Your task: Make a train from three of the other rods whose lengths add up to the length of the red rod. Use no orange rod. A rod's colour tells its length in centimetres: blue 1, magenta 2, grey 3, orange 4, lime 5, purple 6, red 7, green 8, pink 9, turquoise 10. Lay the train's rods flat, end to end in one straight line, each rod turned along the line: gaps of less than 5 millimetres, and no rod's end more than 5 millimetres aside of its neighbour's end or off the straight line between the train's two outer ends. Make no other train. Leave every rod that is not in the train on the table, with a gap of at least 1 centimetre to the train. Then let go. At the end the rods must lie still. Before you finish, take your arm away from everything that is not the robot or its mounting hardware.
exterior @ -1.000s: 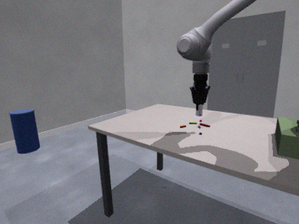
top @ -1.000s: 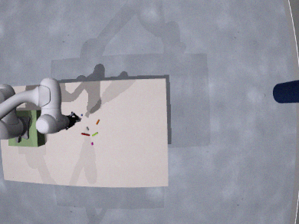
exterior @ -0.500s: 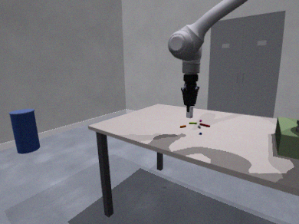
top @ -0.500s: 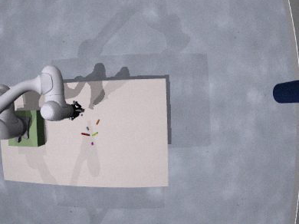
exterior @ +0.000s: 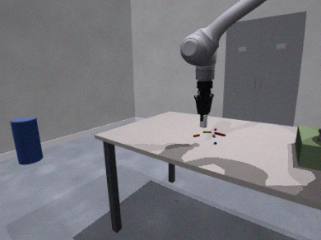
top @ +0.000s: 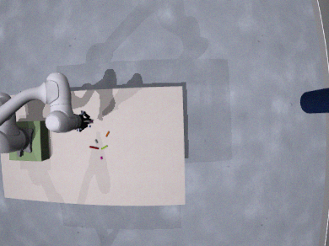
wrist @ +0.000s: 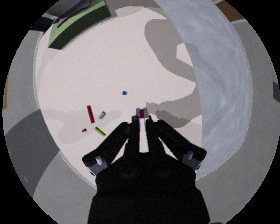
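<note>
My gripper (exterior: pixel 203 122) hangs above the table, raised over its back part, and is shut on a small magenta rod (wrist: pixel 143 113) at the fingertips. On the table lie the red rod (top: pixel 94 147), the lime rod (top: pixel 104 147), the grey rod (top: pixel 96 141), the orange rod (top: pixel 107 133), a second magenta rod (top: pixel 101 157) and a tiny blue rod (top: pixel 89 126). In the wrist view the red rod (wrist: pixel 89 112), grey rod (wrist: pixel 101 115), lime rod (wrist: pixel 99 132) and loose magenta rod (wrist: pixel 84 130) lie in a cluster to the left of the fingers; the blue rod (wrist: pixel 124 92) lies apart from it.
A green block (top: pixel 29 140) under the arm's base stands at the table's left end. A blue barrel (exterior: pixel 26 140) stands on the floor away from the table. The rods lie loosely, none end to end.
</note>
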